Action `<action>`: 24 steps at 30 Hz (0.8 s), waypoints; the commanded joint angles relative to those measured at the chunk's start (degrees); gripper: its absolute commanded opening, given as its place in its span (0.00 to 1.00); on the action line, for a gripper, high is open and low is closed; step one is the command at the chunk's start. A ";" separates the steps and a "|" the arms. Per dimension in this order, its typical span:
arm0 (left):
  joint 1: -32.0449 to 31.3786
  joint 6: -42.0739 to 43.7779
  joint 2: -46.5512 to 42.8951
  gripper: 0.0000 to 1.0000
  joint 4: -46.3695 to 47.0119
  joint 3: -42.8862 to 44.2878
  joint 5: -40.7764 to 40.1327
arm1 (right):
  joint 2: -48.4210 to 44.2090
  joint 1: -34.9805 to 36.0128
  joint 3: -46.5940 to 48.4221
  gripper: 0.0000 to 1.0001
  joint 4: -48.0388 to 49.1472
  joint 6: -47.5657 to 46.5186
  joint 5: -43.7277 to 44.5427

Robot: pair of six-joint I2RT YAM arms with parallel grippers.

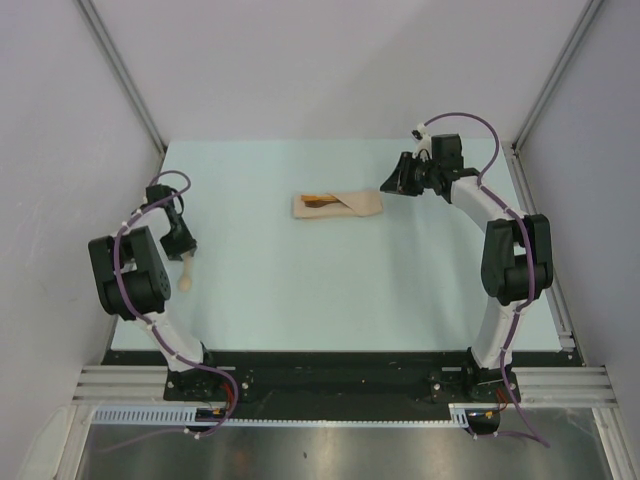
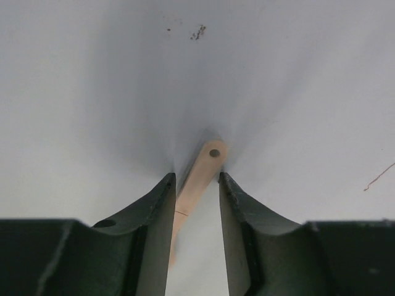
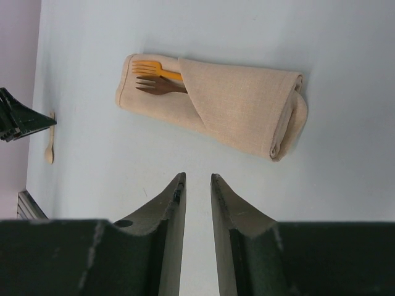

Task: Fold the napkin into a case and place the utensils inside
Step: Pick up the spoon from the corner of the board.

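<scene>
Left hand (image 2: 195, 179) is down on the pale, smooth desk (image 1: 300, 290) with its dark fingers straddling the flat handle of the wooden spoon (image 2: 191, 197). They're apart, with a sliver of gap on one side, so not clamped. The handle has a rounded end with a little hole. Well apart, mid-desk, lies the case (image 3: 228, 105): woven beige cloth, diagonal flap, with an orange fork (image 3: 148, 66) and a brown fork (image 3: 154, 86) tucked in, tines poking out. Right hand (image 3: 196, 179) hovers near it, fingers narrowly apart, holding nothing.

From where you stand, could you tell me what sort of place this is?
Probably a robotics test cell: plain walls on aluminium framing, two arms bolted at one edge of the table, and a staged napkin case and spoon.
</scene>
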 commanded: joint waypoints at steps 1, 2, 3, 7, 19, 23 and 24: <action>0.01 1.61 2.69 0.34 0.16 -1.34 1.16 | -3.05 0.28 0.15 0.27 1.92 0.28 -1.15; 0.10 1.43 2.78 0.33 0.16 -1.42 2.29 | -3.14 0.28 0.06 0.27 1.84 0.28 -0.98; 0.01 1.26 2.95 0.26 -0.10 -1.25 2.56 | -3.41 0.28 0.06 0.27 1.92 0.28 -0.97; -0.16 0.73 2.69 0.08 -0.01 -1.51 3.53 | -3.59 0.80 -0.03 0.28 2.10 0.20 -0.36; -7.45 -5.68 -10.66 0.00 6.74 -8.36 20.12 | -1.21 7.40 -1.07 0.36 8.92 5.88 -8.76; -14.29 -10.86 -13.04 0.00 11.75 -10.39 25.93 | 0.36 11.25 -5.21 0.37 17.82 12.47 -15.29; -15.62 -11.66 -13.56 0.00 12.72 -10.48 26.73 | 0.89 11.96 -5.82 0.38 21.31 14.15 -15.91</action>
